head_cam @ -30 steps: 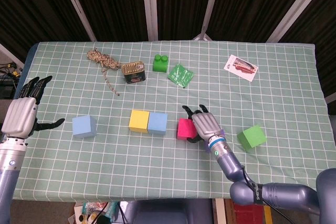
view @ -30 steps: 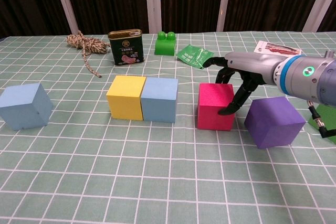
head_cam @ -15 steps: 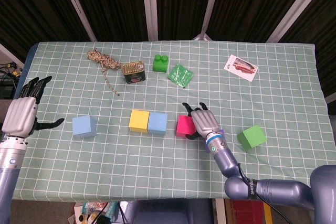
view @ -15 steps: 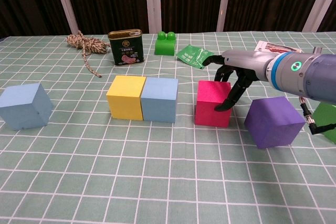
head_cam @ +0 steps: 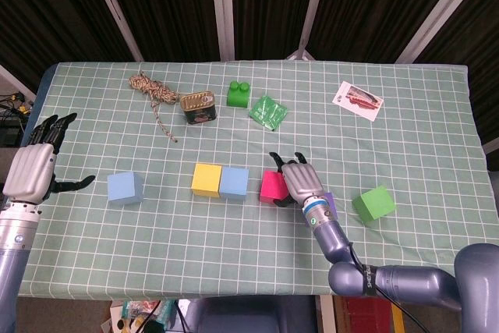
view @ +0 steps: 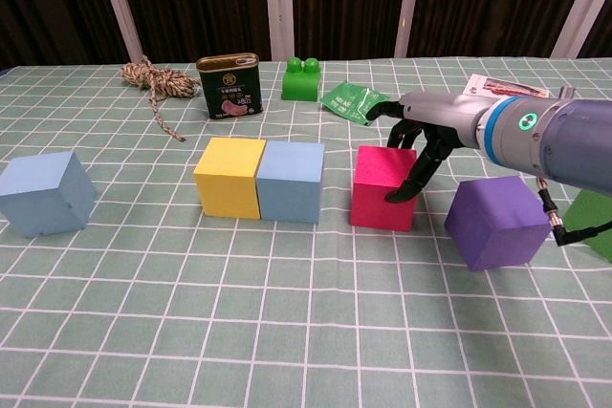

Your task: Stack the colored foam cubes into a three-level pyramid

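Observation:
A yellow cube [view: 229,177] and a blue cube [view: 291,181] stand side by side and touching at mid-table. A pink cube [view: 381,188] sits a small gap to their right, slightly turned. My right hand [view: 421,136] reaches over it with fingers spread; its thumb is on the cube's near face, its other fingers behind the cube. In the head view that hand [head_cam: 300,183] covers the pink cube's [head_cam: 273,186] right side. A purple cube [view: 497,222] lies just right of the hand, and a green cube [head_cam: 373,203] further right. Another blue cube [head_cam: 125,188] stands alone at left. My left hand [head_cam: 35,169] hovers open over the table's left edge.
Along the back lie a coil of rope [head_cam: 152,91], a tin can [head_cam: 198,107], a green toy brick [head_cam: 238,94], a green packet [head_cam: 267,111] and a printed card [head_cam: 358,100]. The checked cloth [head_cam: 234,255] runs to the near edge.
My right hand has moved left and pushed the pink cube closer to the blue cube, turning it a little. The left hand has stayed where it was.

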You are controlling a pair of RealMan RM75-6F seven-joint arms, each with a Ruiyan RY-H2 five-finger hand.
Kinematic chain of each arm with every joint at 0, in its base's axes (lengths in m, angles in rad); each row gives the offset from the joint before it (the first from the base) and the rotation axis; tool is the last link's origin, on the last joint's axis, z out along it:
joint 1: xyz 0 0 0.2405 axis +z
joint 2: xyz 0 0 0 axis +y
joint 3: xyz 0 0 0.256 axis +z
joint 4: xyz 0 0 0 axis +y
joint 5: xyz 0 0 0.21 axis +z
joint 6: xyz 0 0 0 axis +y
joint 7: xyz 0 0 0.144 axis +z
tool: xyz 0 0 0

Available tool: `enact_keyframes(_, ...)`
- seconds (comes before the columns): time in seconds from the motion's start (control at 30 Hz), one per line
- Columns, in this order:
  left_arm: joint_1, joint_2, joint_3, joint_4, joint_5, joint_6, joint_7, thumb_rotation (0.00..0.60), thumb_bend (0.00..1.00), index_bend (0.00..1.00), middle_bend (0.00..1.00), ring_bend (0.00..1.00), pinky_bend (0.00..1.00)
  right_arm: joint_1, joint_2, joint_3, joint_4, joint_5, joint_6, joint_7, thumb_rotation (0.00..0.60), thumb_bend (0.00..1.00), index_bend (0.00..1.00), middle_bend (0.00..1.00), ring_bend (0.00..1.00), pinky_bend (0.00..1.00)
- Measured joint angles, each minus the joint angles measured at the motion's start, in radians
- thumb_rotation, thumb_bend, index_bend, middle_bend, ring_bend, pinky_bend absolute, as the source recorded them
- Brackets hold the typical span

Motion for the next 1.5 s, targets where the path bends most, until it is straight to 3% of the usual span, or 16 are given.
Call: enact_keyframes(1.5,0.004,-0.006,-0.014,0.018,-0.017,-0.028,0.007,0.600,0.13,0.00,0.09,0.00,0.08,0.035,-0.062,0.018,0.047,-0.005,0.001,0.002,0.600,0.25,0.00,0.40,0.27,0.00)
